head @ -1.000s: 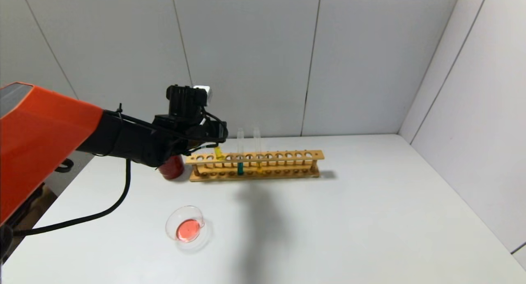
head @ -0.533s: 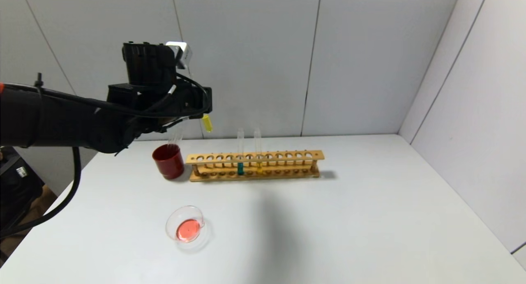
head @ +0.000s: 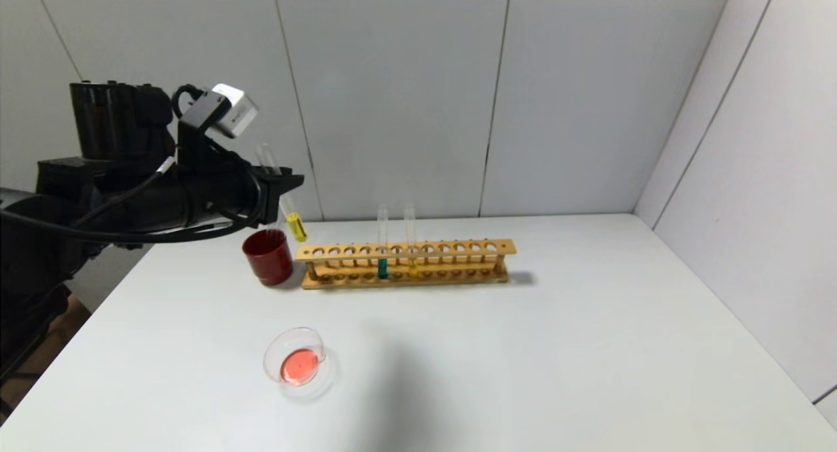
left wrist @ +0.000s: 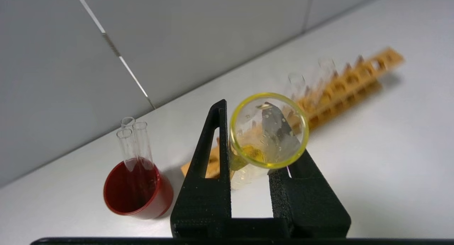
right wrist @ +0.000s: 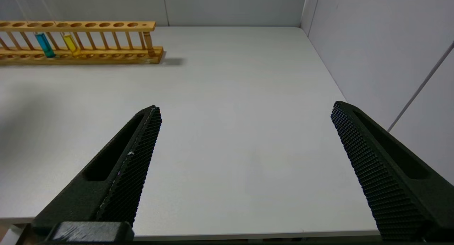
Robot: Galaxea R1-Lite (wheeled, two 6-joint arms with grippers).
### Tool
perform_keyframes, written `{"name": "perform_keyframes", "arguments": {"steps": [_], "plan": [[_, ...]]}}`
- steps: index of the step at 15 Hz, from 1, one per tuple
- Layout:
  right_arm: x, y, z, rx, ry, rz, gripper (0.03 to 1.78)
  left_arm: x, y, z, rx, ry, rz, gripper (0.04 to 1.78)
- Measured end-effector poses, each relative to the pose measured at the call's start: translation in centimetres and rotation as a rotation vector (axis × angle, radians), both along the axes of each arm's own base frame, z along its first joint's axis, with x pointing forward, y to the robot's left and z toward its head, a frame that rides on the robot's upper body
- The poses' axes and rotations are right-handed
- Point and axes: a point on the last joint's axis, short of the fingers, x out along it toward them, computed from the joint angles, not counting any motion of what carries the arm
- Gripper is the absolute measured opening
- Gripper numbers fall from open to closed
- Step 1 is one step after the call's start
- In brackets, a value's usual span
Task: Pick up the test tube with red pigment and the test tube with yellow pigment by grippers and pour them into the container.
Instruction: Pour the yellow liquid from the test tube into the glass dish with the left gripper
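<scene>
- The left gripper (head: pixel 282 189) hangs in the air at the table's ten o'clock corner, above a dark red cup (head: pixel 268 256), its fingers clamped on the test tube with yellow pigment (head: pixel 295 226).
- That tube tilts, its yellow liquid at the low end, just above the cup's rim; the left wrist view looks straight into its open mouth (left wrist: pixel 268 130).
- Three clear tubes (left wrist: pixel 134 140) stand inside the cup.
- A wooden rack (head: pixel 405 262) lies at three o'clock from the cup, holding a teal-liquid tube (head: pixel 382 246) and a yellow-liquid tube (head: pixel 410 240).
- The container (head: pixel 297 362), a low glass dish with red liquid, sits at six o'clock from the cup, well apart from it.
- The right gripper (right wrist: pixel 244 156) hovers over the white table (head: pixel 556 347) with its fingers spread wide and nothing between them.
</scene>
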Motion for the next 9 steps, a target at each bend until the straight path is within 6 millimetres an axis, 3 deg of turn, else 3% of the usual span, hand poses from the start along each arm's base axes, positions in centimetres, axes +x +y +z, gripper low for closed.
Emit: {"name": "perform_keyframes", "arguments": {"steps": [2, 5, 9], "plan": [[0.0, 0.0, 0.0, 0.000, 0.000, 0.000, 1.75, -1.0, 1.7, -0.6, 0.093, -0.010, -0.085, 0.34], [0.0, 0.0, 0.0, 0.000, 0.000, -0.001, 1.75, -2.5, 2.5, -1.1, 0.191, 0.000, -0.195, 0.34], [0.0, 0.0, 0.0, 0.000, 0.000, -0.001, 1.75, -2.9, 3.8, -2.8, 0.379, -0.061, -0.263, 0.34]]}}
